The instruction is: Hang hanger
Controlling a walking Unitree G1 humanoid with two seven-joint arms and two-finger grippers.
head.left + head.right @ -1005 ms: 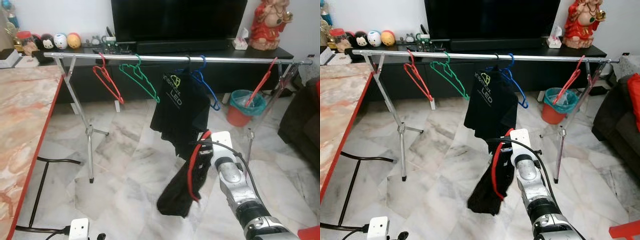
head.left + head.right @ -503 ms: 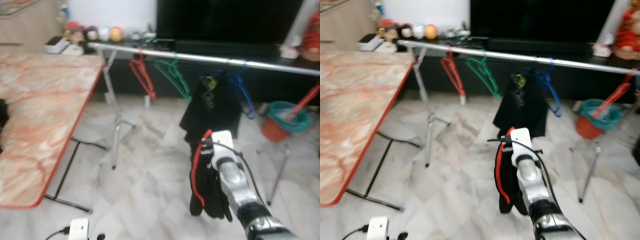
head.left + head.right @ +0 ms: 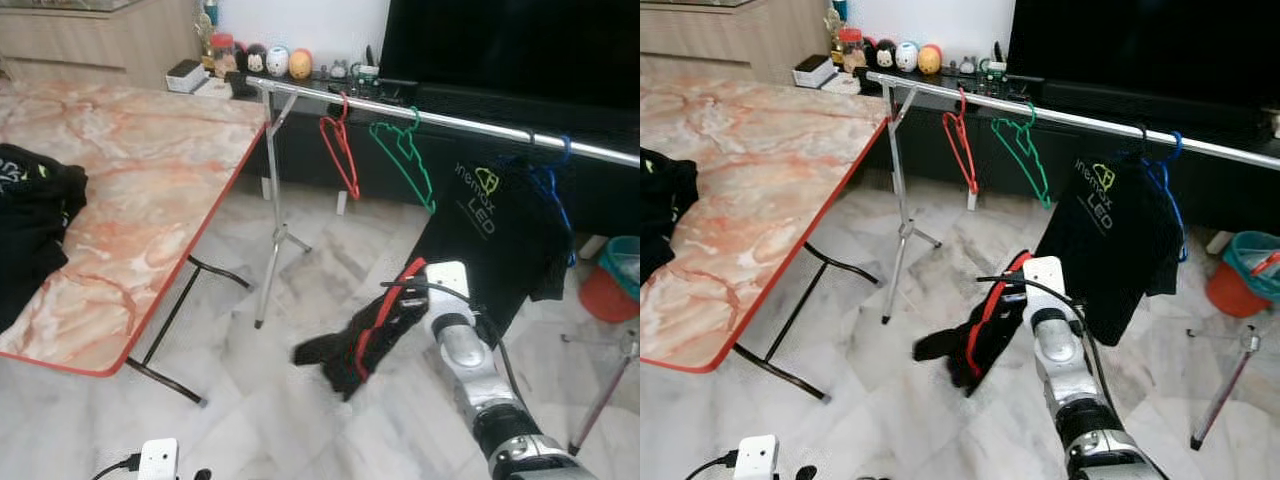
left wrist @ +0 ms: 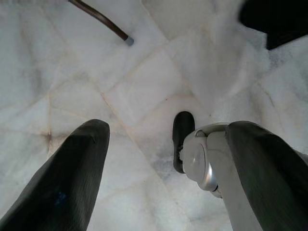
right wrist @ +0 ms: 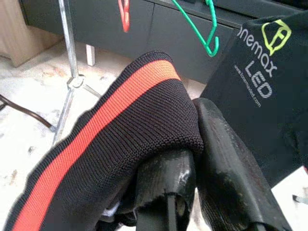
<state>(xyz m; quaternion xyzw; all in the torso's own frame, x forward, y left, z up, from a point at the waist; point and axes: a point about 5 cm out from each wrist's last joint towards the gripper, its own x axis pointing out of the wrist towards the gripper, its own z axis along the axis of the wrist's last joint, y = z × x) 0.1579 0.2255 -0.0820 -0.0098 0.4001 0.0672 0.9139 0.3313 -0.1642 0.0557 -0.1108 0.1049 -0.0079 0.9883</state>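
Observation:
My right gripper (image 5: pixel 195 144) is shut on a black knitted garment with a red stripe (image 3: pixel 372 335). The cloth trails out to the left, low above the floor and in front of the silver clothes rail (image 3: pixel 440 118). On the rail hang a bare red hanger (image 3: pixel 340 150), a bare green hanger (image 3: pixel 405 155), a blue hanger (image 3: pixel 556 195) and a black printed T-shirt (image 3: pixel 495 235). The right gripper (image 3: pixel 402 303) sits below and in front of that T-shirt. My left gripper (image 4: pixel 168 130) hangs open over the floor with nothing between its fingers.
A marble-topped table with a red edge (image 3: pixel 190 230) fills the left, with a pile of black clothes (image 3: pixel 30 205) on it. The rail's tripod leg (image 3: pixel 275 235) stands near the table corner. A teal and red bucket (image 3: pixel 615 280) sits at the far right.
The camera has swung left, bringing the table and its clothes pile into view. The held garment has swung out to the left. The right gripper keeps its hold.

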